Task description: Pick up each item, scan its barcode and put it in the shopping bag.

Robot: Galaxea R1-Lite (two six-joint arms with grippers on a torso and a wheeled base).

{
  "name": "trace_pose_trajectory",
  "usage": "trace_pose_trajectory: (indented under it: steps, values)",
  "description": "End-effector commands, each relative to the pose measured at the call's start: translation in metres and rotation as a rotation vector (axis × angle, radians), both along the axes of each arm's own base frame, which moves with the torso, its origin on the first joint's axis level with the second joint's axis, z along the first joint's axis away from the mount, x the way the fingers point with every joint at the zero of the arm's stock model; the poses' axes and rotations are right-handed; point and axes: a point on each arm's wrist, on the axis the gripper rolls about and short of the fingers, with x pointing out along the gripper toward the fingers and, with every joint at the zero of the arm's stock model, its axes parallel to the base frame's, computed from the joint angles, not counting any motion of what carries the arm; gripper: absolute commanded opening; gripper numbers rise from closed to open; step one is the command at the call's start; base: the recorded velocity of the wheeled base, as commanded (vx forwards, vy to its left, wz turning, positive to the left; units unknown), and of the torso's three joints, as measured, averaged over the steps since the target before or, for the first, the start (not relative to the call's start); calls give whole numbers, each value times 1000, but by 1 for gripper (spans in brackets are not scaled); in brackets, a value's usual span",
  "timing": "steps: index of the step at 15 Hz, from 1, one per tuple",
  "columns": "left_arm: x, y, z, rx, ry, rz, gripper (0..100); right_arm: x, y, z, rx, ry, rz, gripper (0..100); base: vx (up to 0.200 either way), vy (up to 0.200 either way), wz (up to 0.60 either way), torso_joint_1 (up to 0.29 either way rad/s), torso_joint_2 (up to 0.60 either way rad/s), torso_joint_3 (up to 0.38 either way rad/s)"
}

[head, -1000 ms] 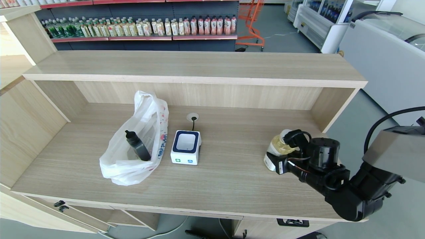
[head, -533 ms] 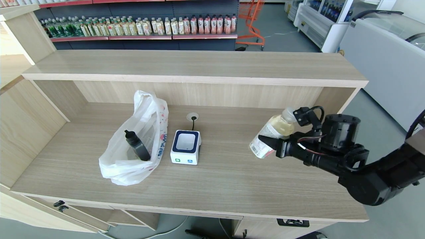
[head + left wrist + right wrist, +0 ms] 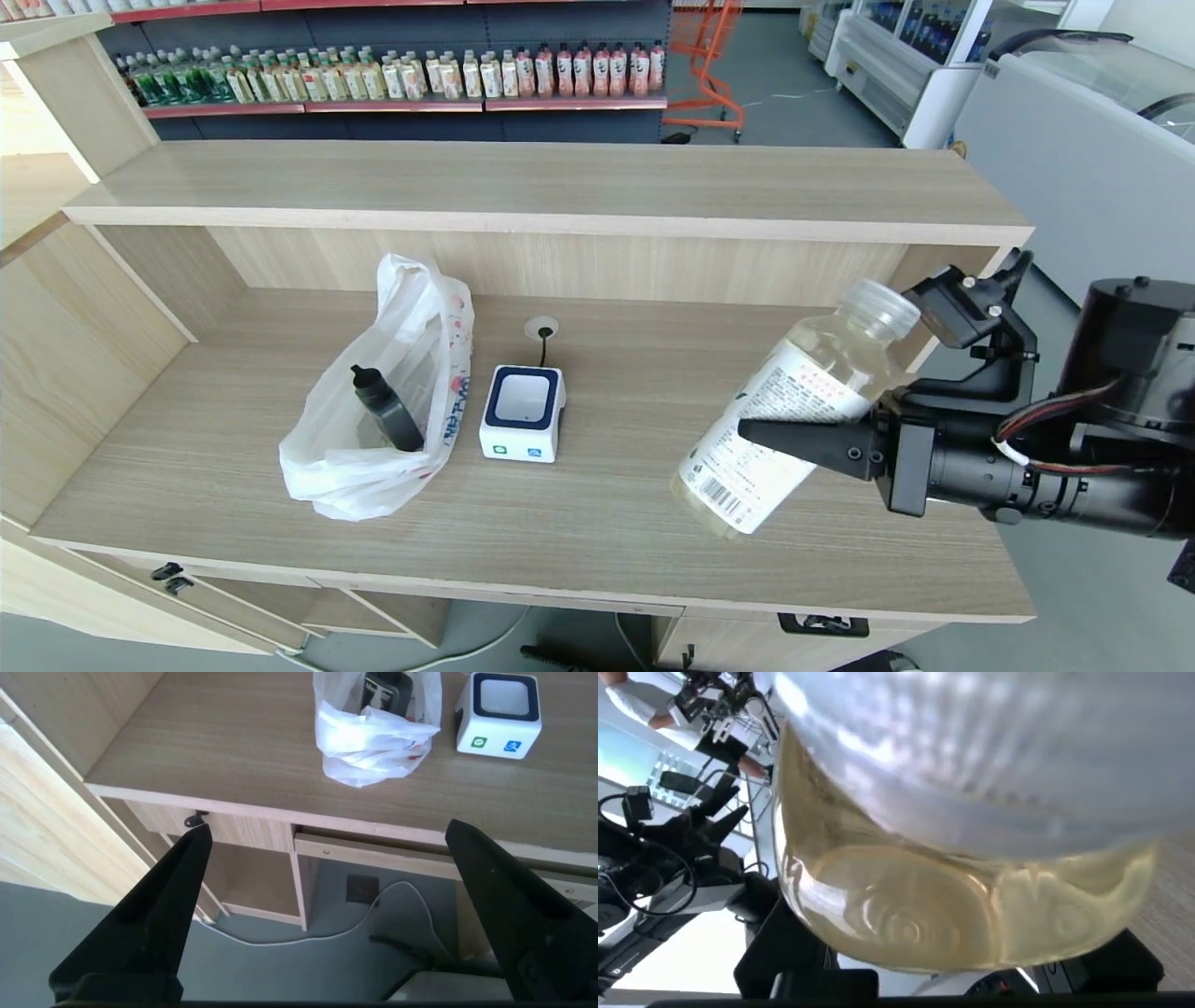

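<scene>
Status: dark bottle (image 3: 387, 411) already sits in the shopping bag (image 3: 359, 481) beside the scanner (image 3: 523, 413); right pincer (image 3: 810, 435) is clenched on the clear bottle (image 3: 794, 411), tilted in air over the bench (image 3: 607, 509), well apart from the scanner, so its scan and bagging apparently remain; left pincer (image 3: 327, 831) gapes empty.

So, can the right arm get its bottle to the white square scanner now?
Probably yes. The right hand holds the clear plastic bottle above the wooden counter, and nothing stands between it and the white square barcode scanner; the white plastic shopping bag is beyond the scanner.
</scene>
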Motion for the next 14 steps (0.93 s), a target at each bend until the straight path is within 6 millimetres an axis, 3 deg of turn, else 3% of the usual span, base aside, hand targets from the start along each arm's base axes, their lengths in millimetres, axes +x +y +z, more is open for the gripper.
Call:
trace_pose_trajectory:
  steps: [1,4,14]
  values:
    - [0,0,0,0,0,0,100,-14,5,16,43,-27,44,0,0,0,0,0,0,0]
    - [0,0,0,0,0,0,100,-28,21,20,81,43,135,0,0,0,0,0,0,0]
    - [0,0,0,0,0,0,100,-25,28,11,63,80,216,0,0,0,0,0,0,0]
